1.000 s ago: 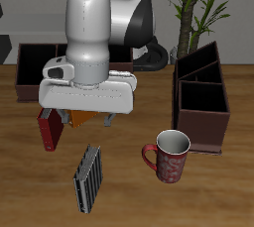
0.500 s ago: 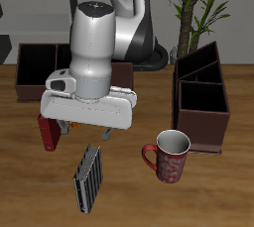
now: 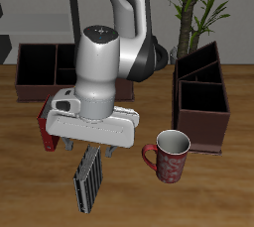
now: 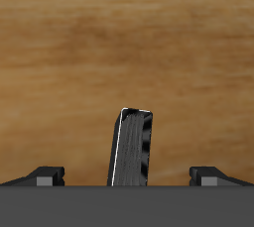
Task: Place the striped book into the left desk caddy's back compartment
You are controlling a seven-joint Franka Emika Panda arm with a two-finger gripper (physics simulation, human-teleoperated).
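The striped book stands upright on the table near its front edge, thin and grey with dark lengthwise stripes; it also shows in the wrist view. My gripper hangs just above the book's far end, with its jaws open and empty; in the wrist view one fingertip shows on either side of the book. The left desk caddy stands beside the plant, dark maroon-brown, with its back compartment at the rear under slanted walls.
A red mug stands between the book and the left caddy. A wide dark caddy sits at the back behind my arm. A red book stands beside my gripper, partly hidden. A plant stands at the back.
My gripper has moved toward the table's front edge and lowered over the striped book. It now hides the orange book. The striped book has not moved.
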